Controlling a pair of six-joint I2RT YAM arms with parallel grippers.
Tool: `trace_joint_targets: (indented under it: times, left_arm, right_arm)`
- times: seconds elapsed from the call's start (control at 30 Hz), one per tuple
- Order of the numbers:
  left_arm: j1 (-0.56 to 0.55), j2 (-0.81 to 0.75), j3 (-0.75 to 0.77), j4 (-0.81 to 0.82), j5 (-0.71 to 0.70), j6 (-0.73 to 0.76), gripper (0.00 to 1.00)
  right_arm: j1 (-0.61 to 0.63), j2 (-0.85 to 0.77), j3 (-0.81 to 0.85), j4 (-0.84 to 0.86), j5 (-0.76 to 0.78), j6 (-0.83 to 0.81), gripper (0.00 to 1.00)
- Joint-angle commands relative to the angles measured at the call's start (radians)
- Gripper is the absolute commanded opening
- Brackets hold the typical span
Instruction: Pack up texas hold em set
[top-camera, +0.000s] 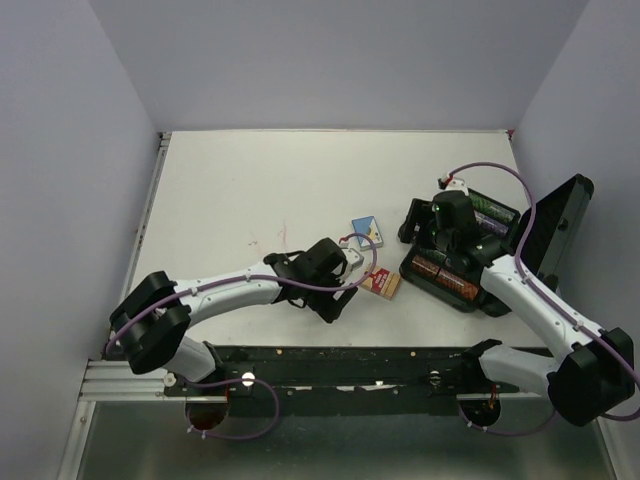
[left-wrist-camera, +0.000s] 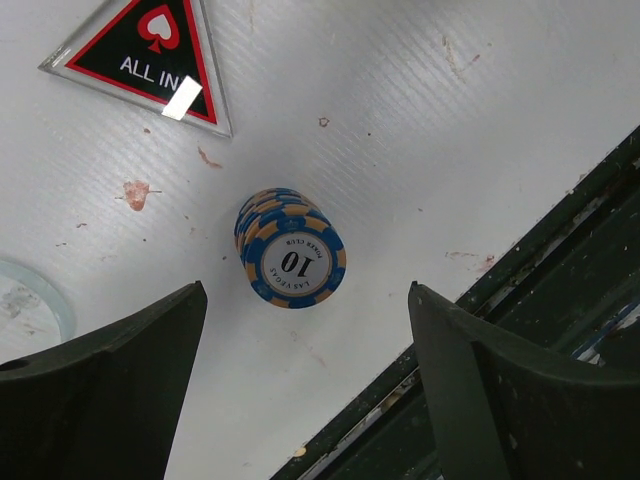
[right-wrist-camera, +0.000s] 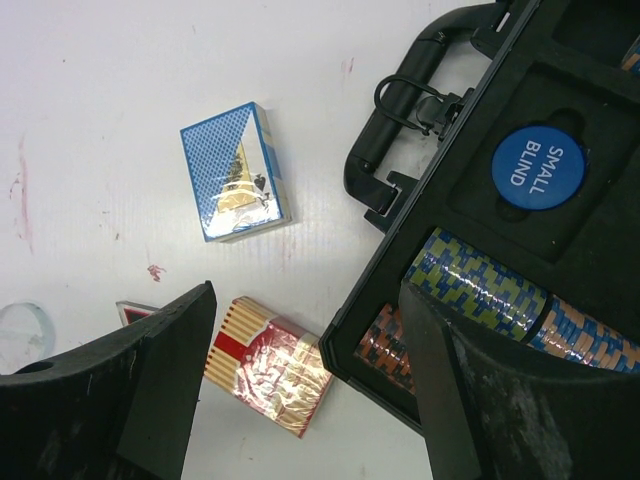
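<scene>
The texas hold em set's black case (top-camera: 470, 262) lies open at the right, its lid (top-camera: 555, 225) standing up. In its recesses are chip rows (right-wrist-camera: 482, 291) and a blue SMALL BLIND marker (right-wrist-camera: 538, 166). A blue card box (right-wrist-camera: 235, 172) and a red card box (right-wrist-camera: 268, 366) lie on the table left of the case. My right gripper (right-wrist-camera: 307, 300) hangs open over the case's corner and the red box. My left gripper (left-wrist-camera: 305, 335) is open just short of a stack of blue "10" chips (left-wrist-camera: 291, 262). A triangular ALL IN marker (left-wrist-camera: 145, 60) and a clear marker (left-wrist-camera: 30, 300) lie nearby.
A black rail (left-wrist-camera: 520, 330) runs along the table's near edge, close to my left gripper's right finger. The white table (top-camera: 250, 190) has small red stains. Grey walls close in on three sides. The case's handle (right-wrist-camera: 400, 110) points toward the blue box.
</scene>
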Motion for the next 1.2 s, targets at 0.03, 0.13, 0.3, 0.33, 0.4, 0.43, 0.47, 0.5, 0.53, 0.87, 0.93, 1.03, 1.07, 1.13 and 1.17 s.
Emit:
trace_joint_targets:
  times: [0.03, 0.13, 0.3, 0.33, 0.4, 0.43, 0.47, 0.5, 0.53, 0.87, 0.93, 1.03, 1.07, 1.13, 1.17]
  left_arm:
    - [-0.005, 0.049, 0.048, -0.018, -0.024, -0.013, 0.89]
    - [-0.006, 0.084, 0.067, -0.026, -0.027, -0.012, 0.84]
    - [-0.010, 0.124, 0.085, -0.032, -0.030, -0.013, 0.78]
    - [-0.011, 0.132, 0.087, -0.035, -0.035, -0.013, 0.77]
    - [-0.013, 0.142, 0.088, -0.039, -0.047, -0.016, 0.75]
    - [-0.013, 0.145, 0.090, -0.042, -0.052, -0.018, 0.74]
    - [-0.013, 0.152, 0.091, -0.043, -0.056, -0.019, 0.73]
    - [-0.014, 0.156, 0.093, -0.044, -0.058, -0.019, 0.72]
    - [-0.014, 0.162, 0.094, -0.046, -0.061, -0.019, 0.71]
    - [-0.020, 0.187, 0.099, -0.035, -0.047, -0.009, 0.61]
    - [-0.022, 0.193, 0.102, -0.032, -0.040, -0.009, 0.60]
    - [-0.025, 0.214, 0.108, -0.030, -0.037, -0.009, 0.56]
    - [-0.025, 0.222, 0.113, -0.032, -0.032, -0.007, 0.54]
    - [-0.025, 0.230, 0.116, -0.036, -0.027, -0.007, 0.50]
    - [-0.026, 0.231, 0.116, -0.038, -0.029, -0.006, 0.47]
  right_arm:
    - [-0.002, -0.024, -0.034, 0.040, 0.027, 0.016, 0.82]
    - [-0.002, -0.028, -0.043, 0.046, 0.019, 0.017, 0.82]
    - [-0.002, -0.040, -0.056, 0.048, 0.022, 0.016, 0.82]
    - [-0.003, -0.043, -0.057, 0.048, 0.023, 0.014, 0.82]
    - [-0.002, -0.047, -0.062, 0.049, 0.024, 0.016, 0.82]
    - [-0.002, -0.051, -0.065, 0.051, 0.025, 0.016, 0.82]
    - [-0.002, -0.054, -0.068, 0.052, 0.025, 0.017, 0.82]
    - [-0.002, -0.054, -0.069, 0.054, 0.025, 0.017, 0.82]
    - [-0.003, -0.051, -0.071, 0.054, 0.025, 0.016, 0.82]
    - [-0.003, -0.048, -0.072, 0.055, 0.019, 0.017, 0.82]
    - [-0.003, -0.046, -0.072, 0.054, 0.011, 0.019, 0.82]
    - [-0.002, -0.046, -0.076, 0.054, 0.004, 0.020, 0.82]
    - [-0.002, -0.049, -0.077, 0.052, 0.005, 0.022, 0.82]
    - [-0.002, -0.051, -0.079, 0.048, 0.004, 0.022, 0.82]
    - [-0.003, -0.054, -0.079, 0.046, 0.002, 0.019, 0.82]
